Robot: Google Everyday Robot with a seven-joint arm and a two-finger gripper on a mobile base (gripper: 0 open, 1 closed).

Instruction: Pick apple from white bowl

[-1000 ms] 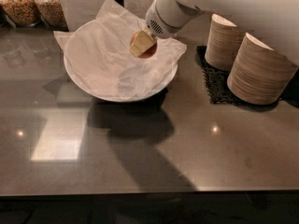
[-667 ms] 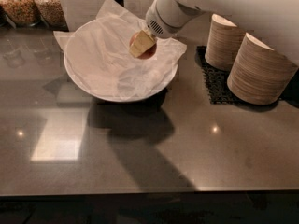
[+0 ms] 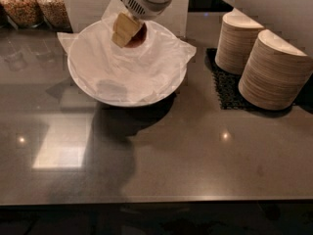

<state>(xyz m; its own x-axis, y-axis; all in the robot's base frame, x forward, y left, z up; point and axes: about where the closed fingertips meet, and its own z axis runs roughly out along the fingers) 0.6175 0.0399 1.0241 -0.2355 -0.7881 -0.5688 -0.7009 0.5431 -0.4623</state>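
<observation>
The white bowl (image 3: 113, 101) stands on the dark counter at the back left, lined with crinkled white paper (image 3: 146, 67) whose corners stick out past the rim. My gripper (image 3: 128, 31) hangs from the white arm over the bowl's far side. Its beige fingers (image 3: 122, 28) are closed around the small dark red apple (image 3: 140, 35), which shows only partly beside them. The apple is held well above the paper near the back rim.
Two stacks of beige disposable bowls (image 3: 276, 70) lean on a black mat (image 3: 222, 87) to the right of the bowl. Two jars of grain (image 3: 29, 4) stand at the back left. The counter's front edge (image 3: 156, 199) runs across the bottom.
The gripper has moved left and up, from the bowl's right inner side to above its back rim. The red apple now shows between the fingers.
</observation>
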